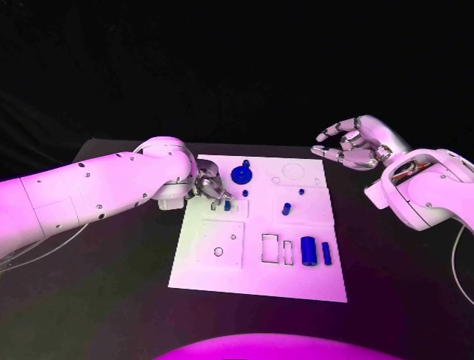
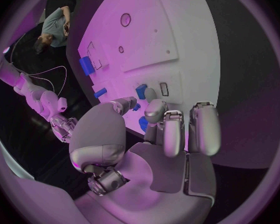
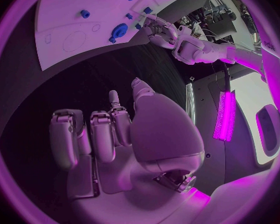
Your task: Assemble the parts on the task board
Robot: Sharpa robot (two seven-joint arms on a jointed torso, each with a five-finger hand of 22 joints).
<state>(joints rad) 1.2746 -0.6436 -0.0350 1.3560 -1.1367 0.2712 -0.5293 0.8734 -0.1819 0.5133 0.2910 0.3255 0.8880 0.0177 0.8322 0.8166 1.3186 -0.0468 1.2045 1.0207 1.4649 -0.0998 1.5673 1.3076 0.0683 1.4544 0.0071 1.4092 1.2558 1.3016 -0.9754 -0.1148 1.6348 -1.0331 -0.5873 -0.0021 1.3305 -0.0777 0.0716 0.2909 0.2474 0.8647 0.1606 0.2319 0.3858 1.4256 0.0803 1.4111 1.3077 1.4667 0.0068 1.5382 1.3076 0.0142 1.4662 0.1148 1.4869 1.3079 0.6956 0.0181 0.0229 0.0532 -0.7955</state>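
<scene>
Head view: left hand (image 1: 211, 186) pinches a small blue part (image 1: 227, 203) at the board's (image 1: 302, 281) ten o'clock; likely light, rigid, slippery, best gripped by its sides; right hand (image 1: 351, 144) hangs empty, fingers spread.

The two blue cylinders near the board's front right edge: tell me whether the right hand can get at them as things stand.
Probably yes. The right hand hangs open above the table beyond the task board, holding nothing. The two blue cylinders lie uncovered, and the left hand works at the board's far left part.
</scene>
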